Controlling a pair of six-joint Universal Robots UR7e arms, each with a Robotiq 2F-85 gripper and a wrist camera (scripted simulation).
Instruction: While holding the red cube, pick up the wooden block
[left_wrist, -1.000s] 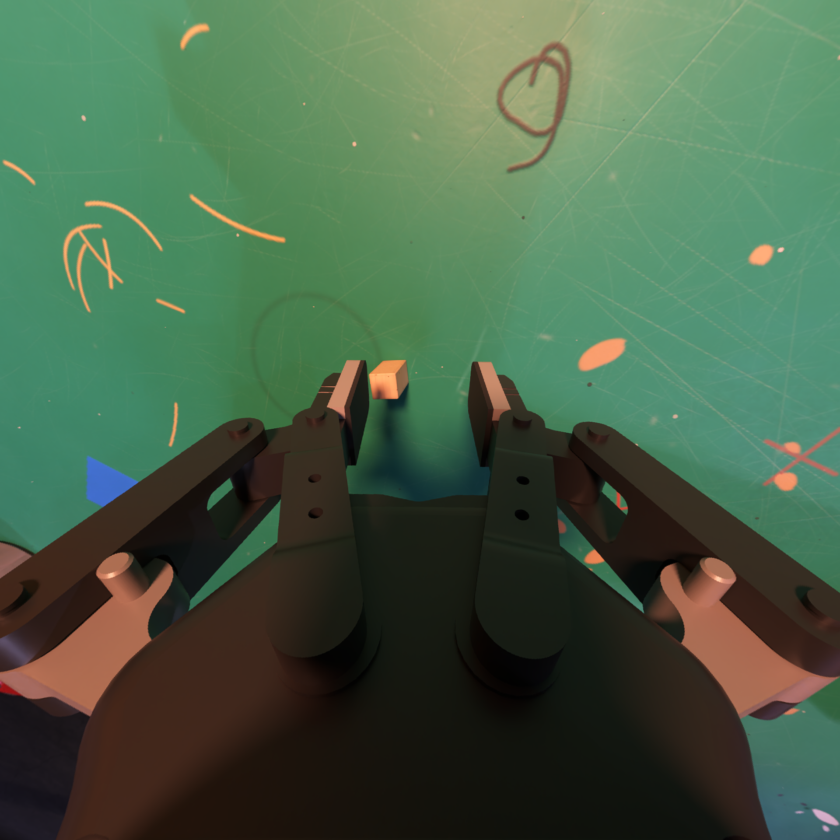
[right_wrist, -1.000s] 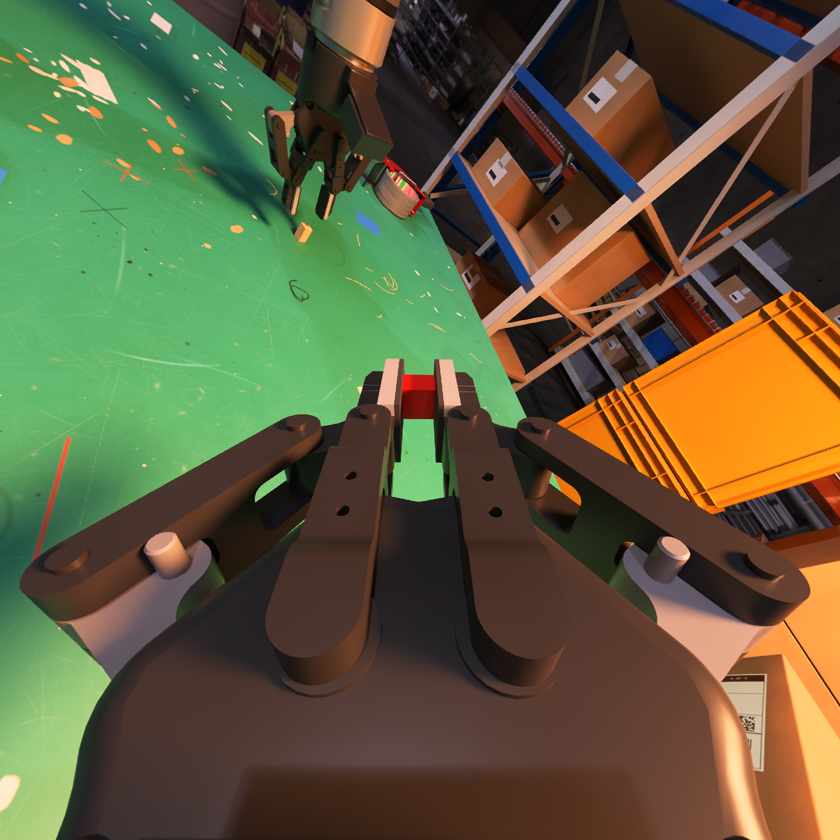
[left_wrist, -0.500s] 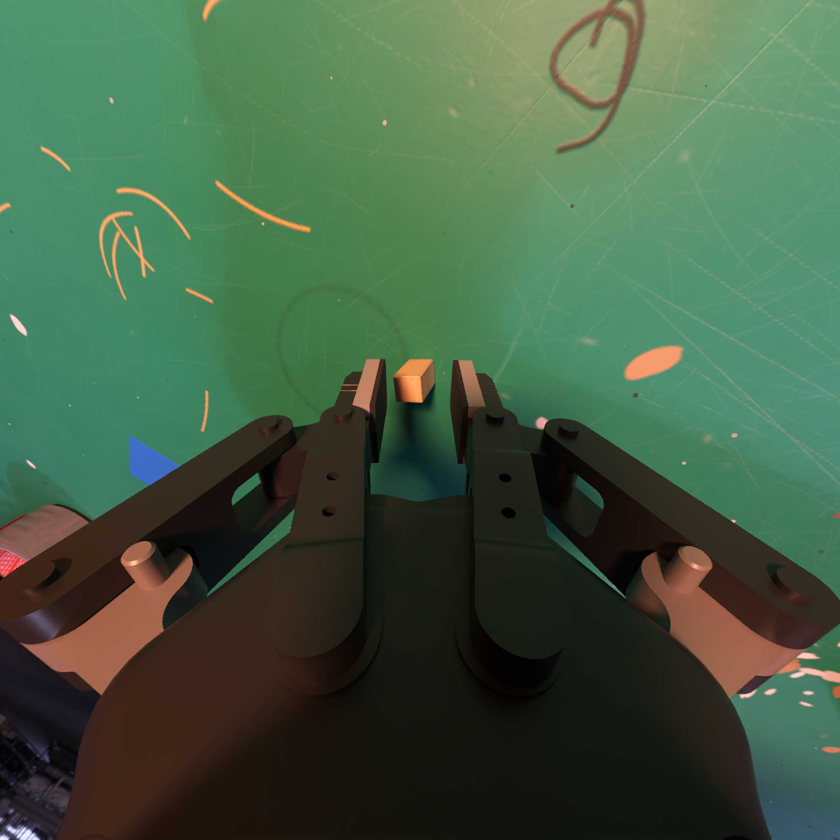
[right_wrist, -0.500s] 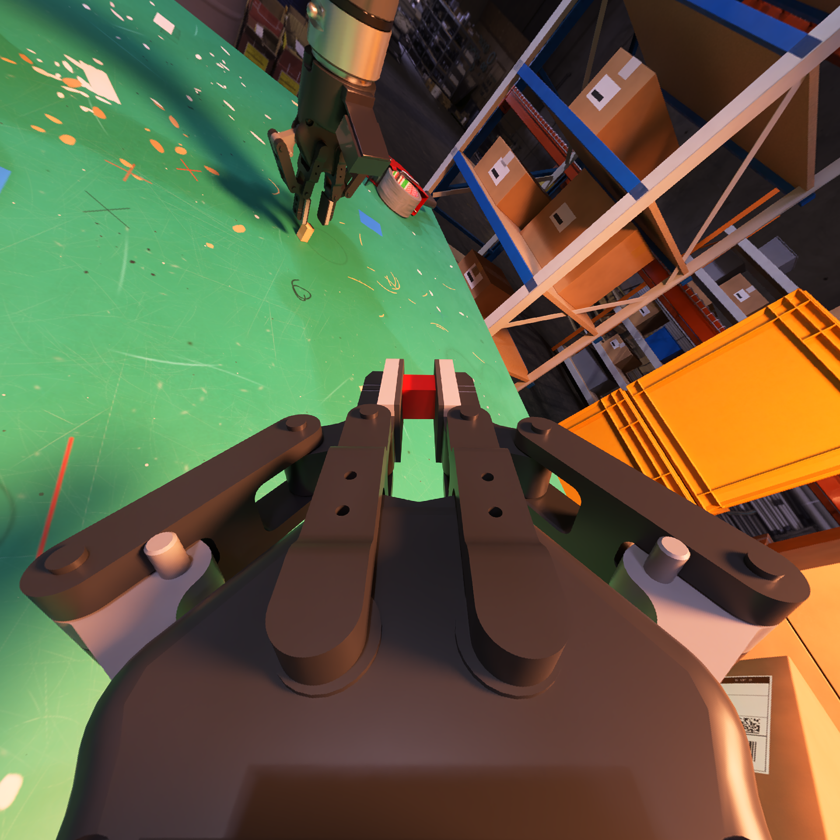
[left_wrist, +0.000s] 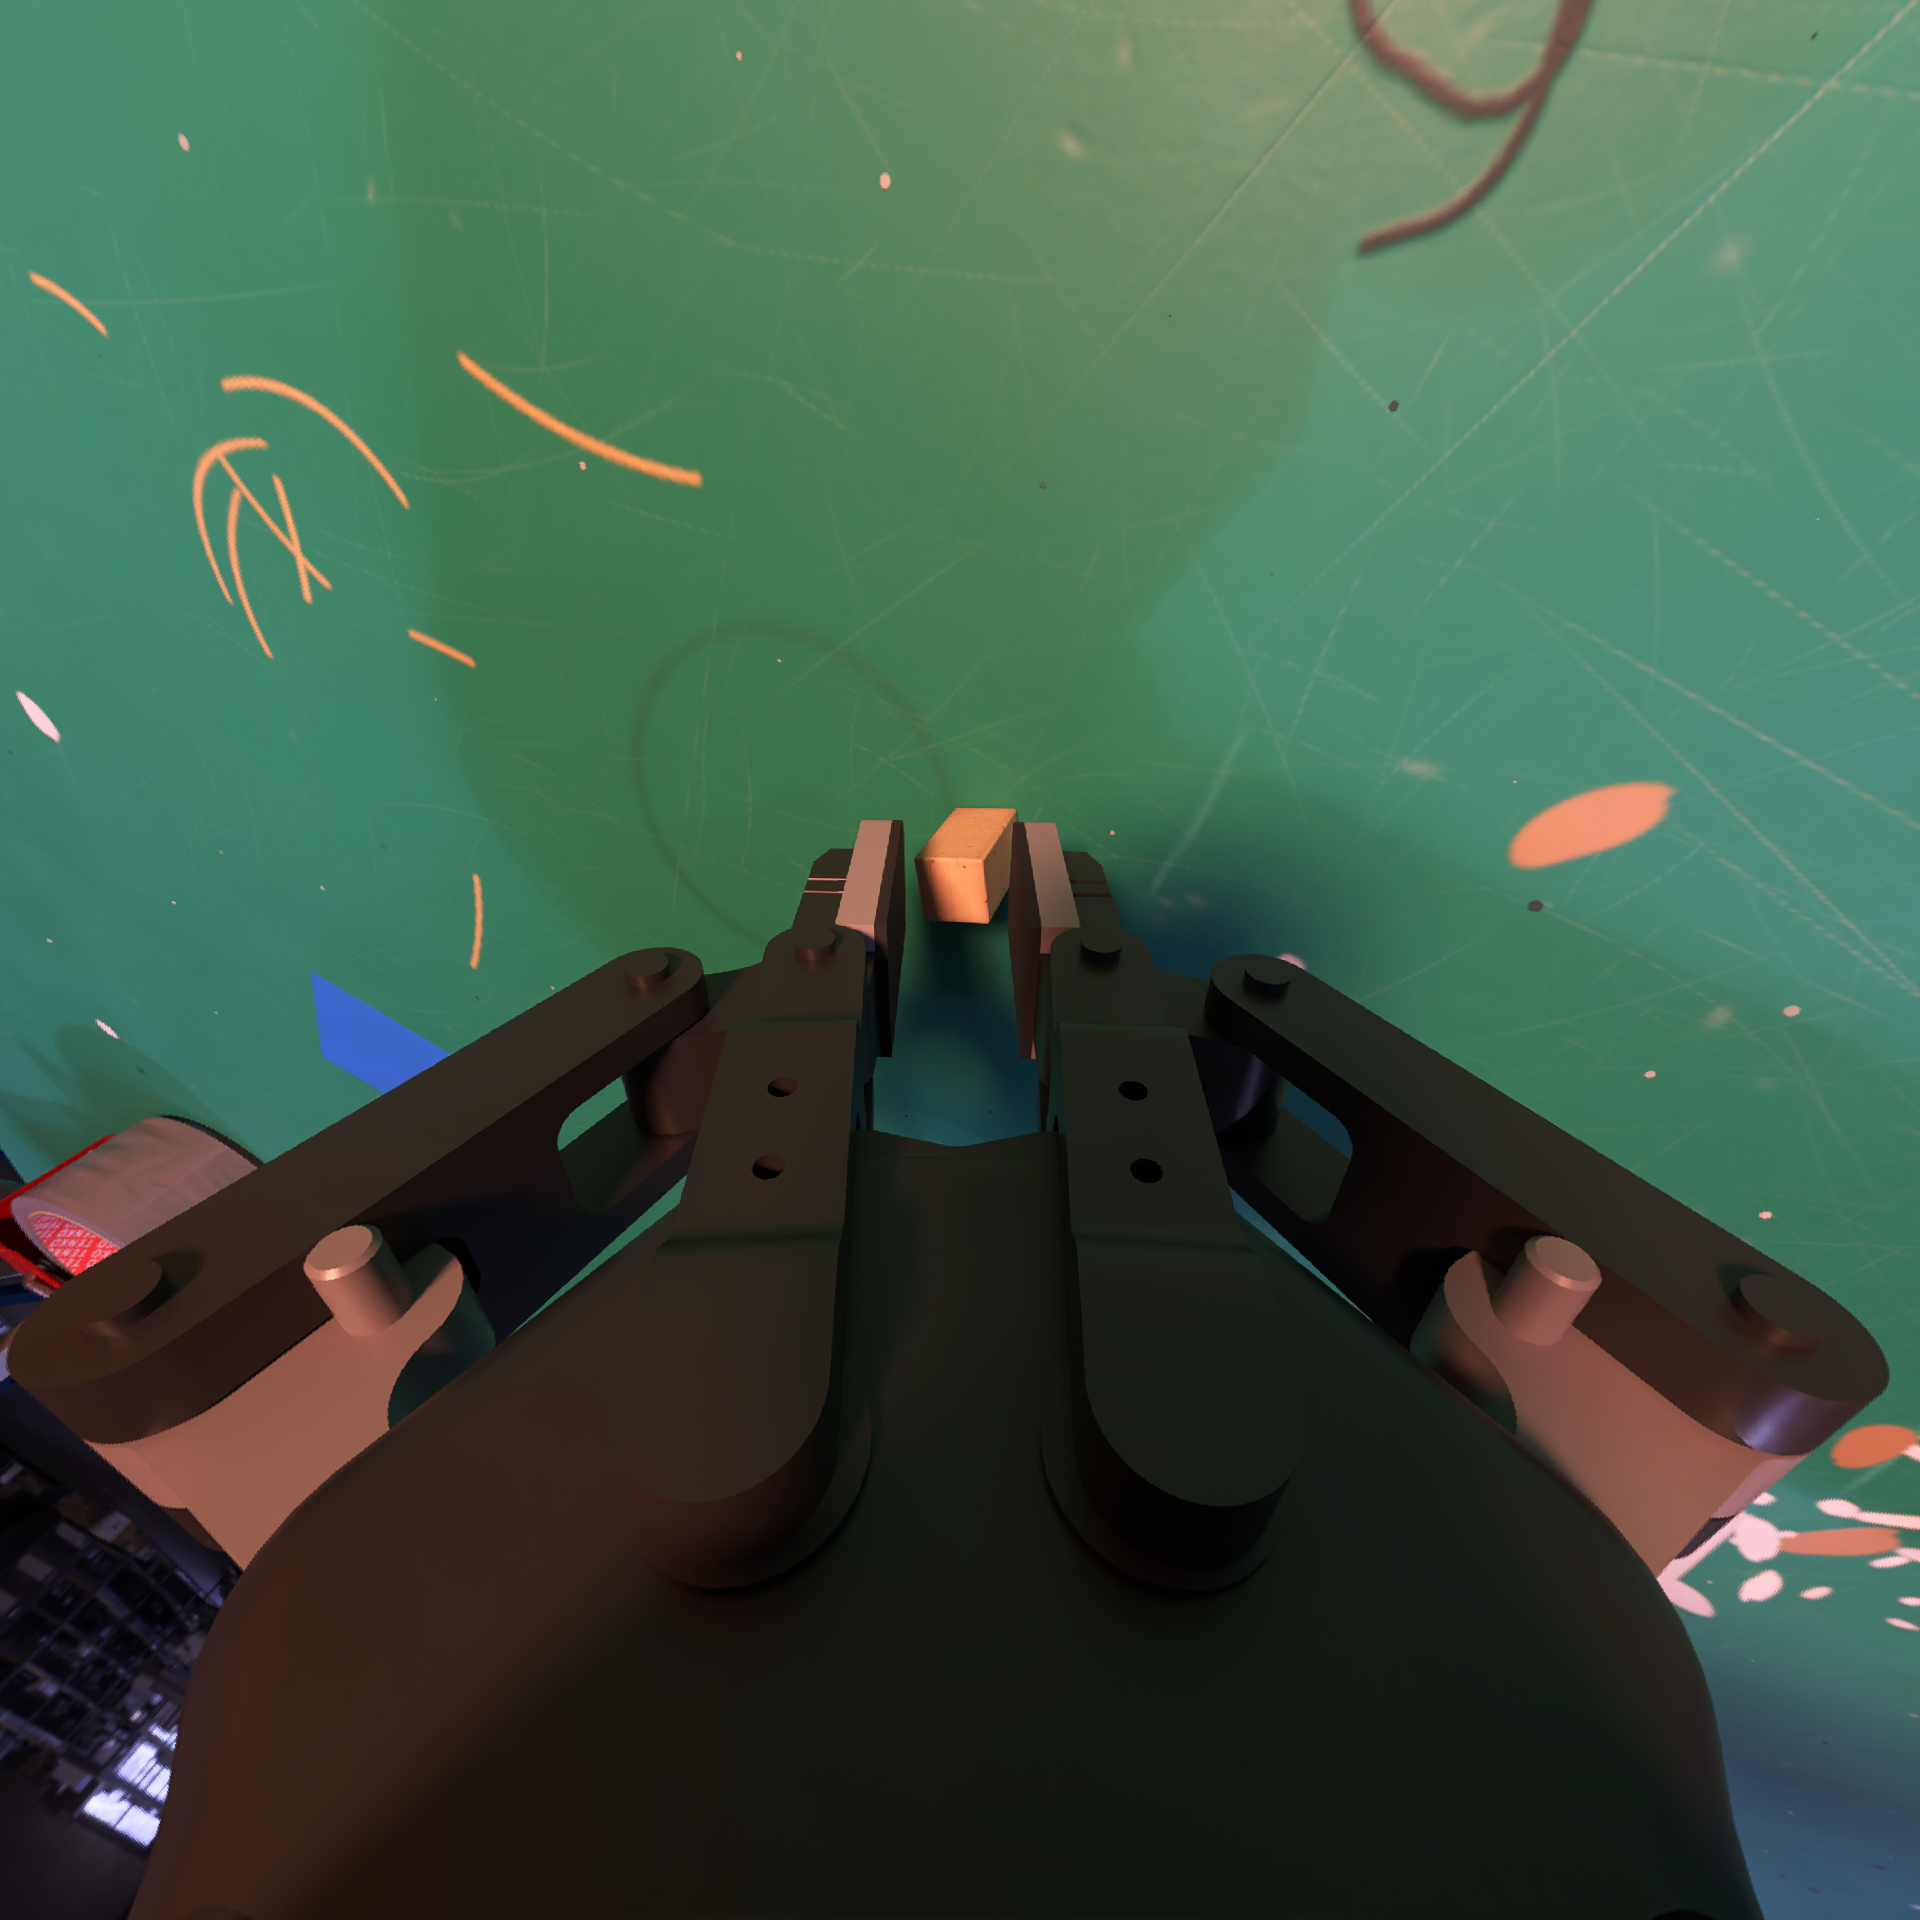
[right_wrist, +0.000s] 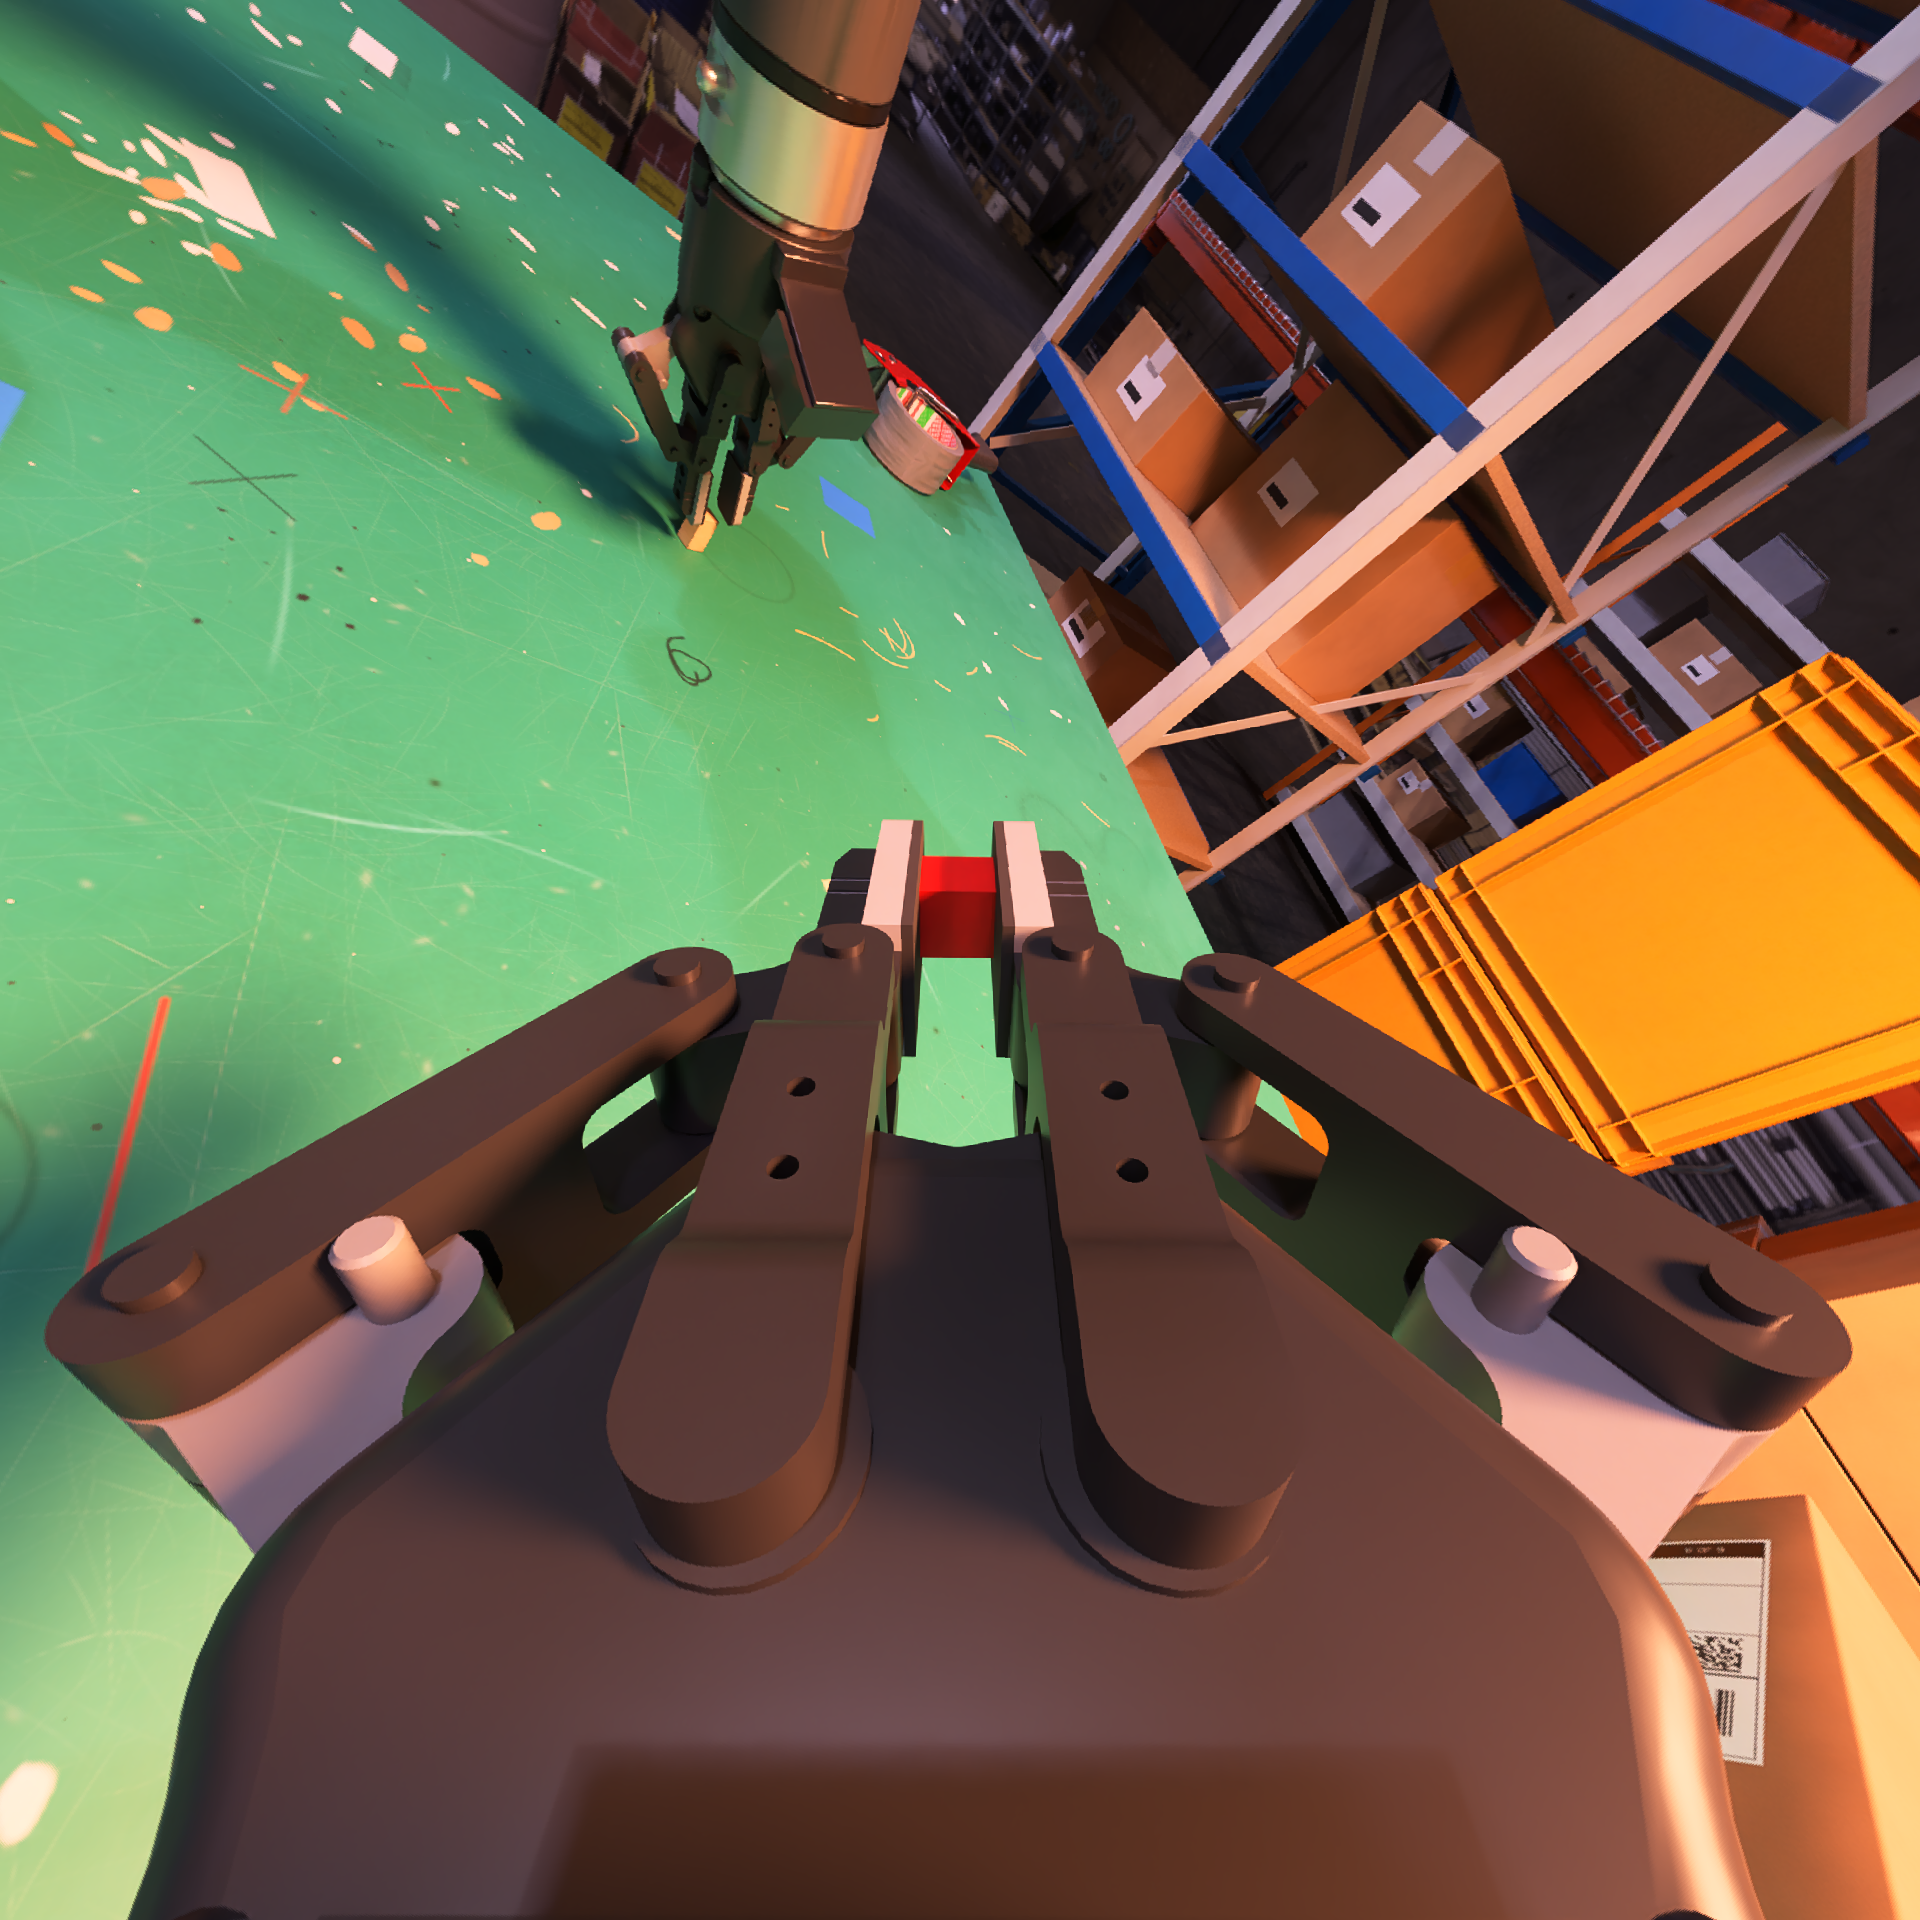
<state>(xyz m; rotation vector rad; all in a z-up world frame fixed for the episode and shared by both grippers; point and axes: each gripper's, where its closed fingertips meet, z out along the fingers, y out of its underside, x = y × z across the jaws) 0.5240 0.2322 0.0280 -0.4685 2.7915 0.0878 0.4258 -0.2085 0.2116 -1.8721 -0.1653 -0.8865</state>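
The right gripper (right_wrist: 957, 871) clamps the red cube (right_wrist: 956, 904), while the left gripper (left_wrist: 961, 871) nearly pinches the wooden block (left_wrist: 964, 864), unlifted.

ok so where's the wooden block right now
In the left wrist view the wooden block sits on the green table between the left gripper fingers, away from the table's edge and the tape roll.
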